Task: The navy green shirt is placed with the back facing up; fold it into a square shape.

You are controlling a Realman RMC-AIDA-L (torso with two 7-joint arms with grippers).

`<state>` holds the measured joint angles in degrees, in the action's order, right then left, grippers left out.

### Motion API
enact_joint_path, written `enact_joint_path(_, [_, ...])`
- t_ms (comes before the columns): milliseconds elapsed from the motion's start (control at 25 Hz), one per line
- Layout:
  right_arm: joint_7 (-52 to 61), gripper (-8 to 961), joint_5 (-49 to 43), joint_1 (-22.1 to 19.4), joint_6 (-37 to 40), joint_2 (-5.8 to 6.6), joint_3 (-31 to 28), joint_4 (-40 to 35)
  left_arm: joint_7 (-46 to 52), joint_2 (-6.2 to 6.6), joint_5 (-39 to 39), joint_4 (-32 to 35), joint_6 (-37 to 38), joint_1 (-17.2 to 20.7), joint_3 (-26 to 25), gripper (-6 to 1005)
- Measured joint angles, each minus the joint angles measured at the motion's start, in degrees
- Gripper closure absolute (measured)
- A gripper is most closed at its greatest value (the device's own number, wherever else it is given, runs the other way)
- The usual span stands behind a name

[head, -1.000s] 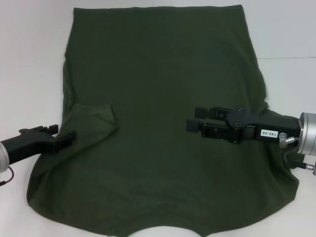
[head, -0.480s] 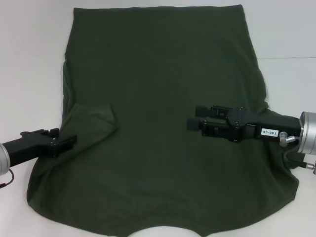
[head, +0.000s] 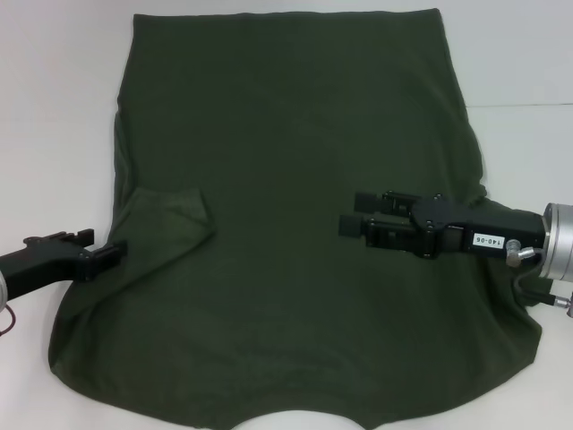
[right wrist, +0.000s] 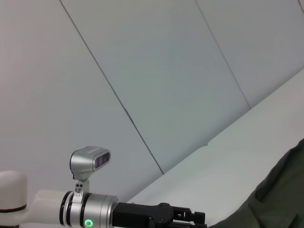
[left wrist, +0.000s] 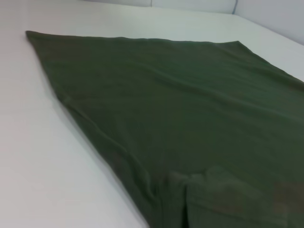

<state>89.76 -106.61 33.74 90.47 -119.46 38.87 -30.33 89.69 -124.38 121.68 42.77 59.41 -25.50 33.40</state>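
Note:
The navy green shirt [head: 295,179] lies spread flat on the white table [head: 54,107], plain back up. Its left sleeve [head: 170,219] is folded inward onto the body. My left gripper [head: 100,249] sits low at the shirt's left edge, just outside the folded sleeve, open and holding nothing. My right gripper [head: 356,212] hovers over the shirt's right-centre, pointing left, open and empty. The left wrist view shows the shirt [left wrist: 190,109] and the folded sleeve [left wrist: 223,190]. In the right wrist view the left gripper [right wrist: 190,218] shows far off, beside a corner of the shirt [right wrist: 282,199].
Bare white table [left wrist: 47,166] surrounds the shirt on the left, right and far sides. The shirt's near edge lies flat on the table. A pale panelled wall [right wrist: 142,71] stands behind the table.
The left gripper has drawn back slightly to the left, still at the shirt's edge. The right arm and the shirt have not moved.

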Motion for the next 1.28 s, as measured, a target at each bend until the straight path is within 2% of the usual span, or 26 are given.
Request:
enact_joint_path(720, [-0.22,187,0.00,-0.03,-0.05,0.02,-0.15,0.00,0.82,0.06,2.37,-0.06,4.28,0.01,0.52,416])
enact_joint_path(1280, [-0.38,186,0.00,-0.17,0.17,0.02,-0.20,0.00,0.82,0.01,2.63,0.37,3.84,0.01,0.39,417])
